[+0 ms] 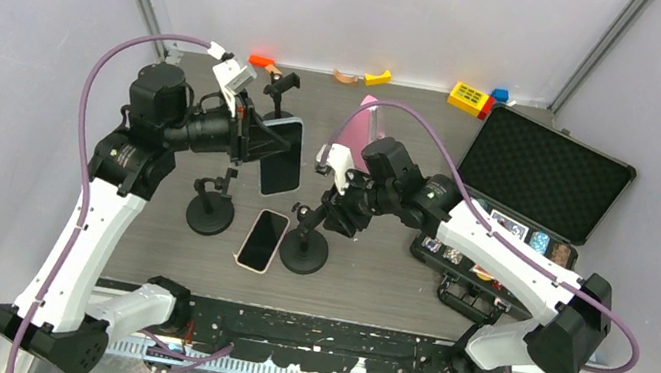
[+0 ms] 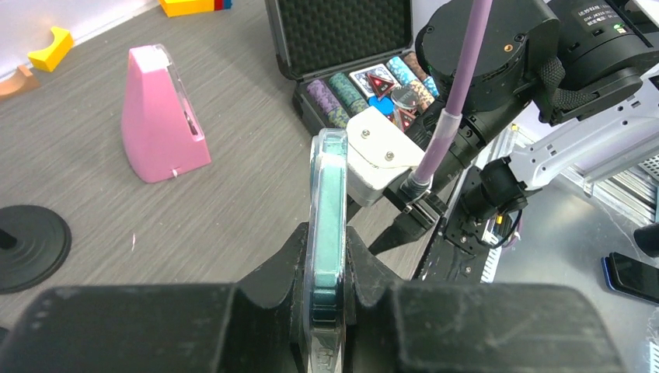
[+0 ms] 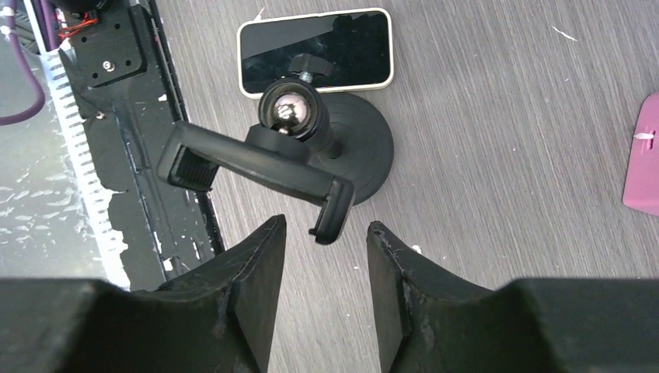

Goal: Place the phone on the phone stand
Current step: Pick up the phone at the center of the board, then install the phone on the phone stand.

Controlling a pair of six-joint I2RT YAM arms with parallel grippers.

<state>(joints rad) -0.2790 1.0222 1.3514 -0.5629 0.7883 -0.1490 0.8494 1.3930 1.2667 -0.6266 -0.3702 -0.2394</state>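
Black right gripper [image 3: 326, 227] hangs spread above the phone stand [image 3: 256, 159]; left gripper [image 2: 328, 245], at eleven o'clock from that stand, is clamped across the phone [image 2: 328, 186] on its flat faces; stiff, slick, likely fragile, so firm, gentle pinching suits.

A grey wood-grain surface [image 1: 372, 275] carries the clutter. At the right a black hard case [image 1: 544, 172] stands open, its foam-lined lid tilted back. The tray holds rows of poker chips [image 1: 540, 245] on edge, with purple, green and blue among them. Toward the back, near the middle, a pink wedge [image 2: 159, 116] stands upright with a clear strip down its sloped face. Toy pieces lie along the back wall: an orange block [image 1: 261, 60] at the left, a tan arch [image 1: 346, 77] just beside a yellow curved piece [image 1: 378, 77], and farther right a yellow gridded block [image 1: 468, 96] with a blue block [image 1: 500, 94] just beside it.
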